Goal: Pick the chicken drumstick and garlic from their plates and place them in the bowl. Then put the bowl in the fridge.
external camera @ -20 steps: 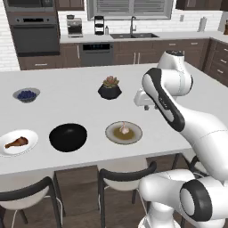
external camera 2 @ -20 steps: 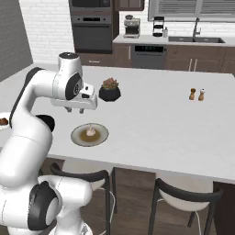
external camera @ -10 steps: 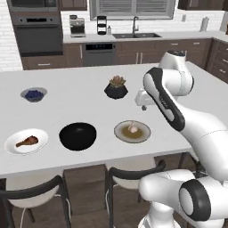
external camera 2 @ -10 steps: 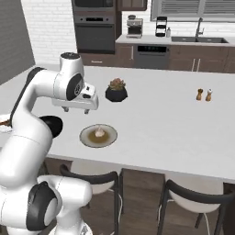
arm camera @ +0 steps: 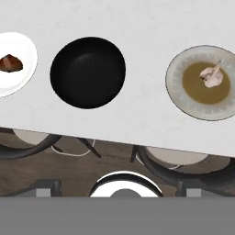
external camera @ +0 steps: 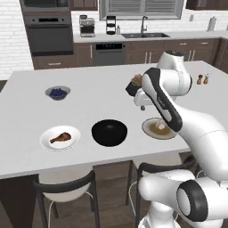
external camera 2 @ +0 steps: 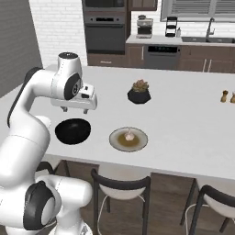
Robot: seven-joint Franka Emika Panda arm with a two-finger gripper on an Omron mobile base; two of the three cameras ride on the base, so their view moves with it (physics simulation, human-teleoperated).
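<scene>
**Gripper high over the island, food on its plates**

Right now, your gripper (external camera 2: 75,109) hangs above the white island (external camera: 26,102), well clear of the surface. In the right base view it sits over the bowl (external camera 2: 72,131); in the left base view the hand (external camera: 143,99) shows between the succulent pot (external camera: 135,83) and the grey-rimmed plate (external camera: 159,128). You can tell from the right base view that the jaws are spread: the two fingers hang apart below the hand. Nothing shows between them.

Look down through the hand view and you see the row along the near edge of the island: the white plate (arm camera: 26,62) at the left edge, partly cut off, with the drumstick (arm camera: 10,63) on it; the bowl (arm camera: 87,72) in the middle with nothing inside; and the grey-rimmed plate (arm camera: 177,89) at the right, with the garlic (arm camera: 211,74) on its tan centre.

In the left base view the same order holds: the drumstick (external camera: 60,137) lies on the white plate (external camera: 49,143), the bowl (external camera: 109,132) stands just beside it, apart, and the garlic (external camera: 160,125) is partly hidden behind the arm. The right base view shows the garlic (external camera 2: 130,135) plainly on its plate (external camera 2: 115,142), near the bowl but not touching it.

Farther back on the island you have a small bowl of blueberries (external camera: 57,92) on the left, and the salt and pepper shakers (external camera: 202,79) on the right. Dark stools (external camera: 66,187) stand under the near edge.
</scene>
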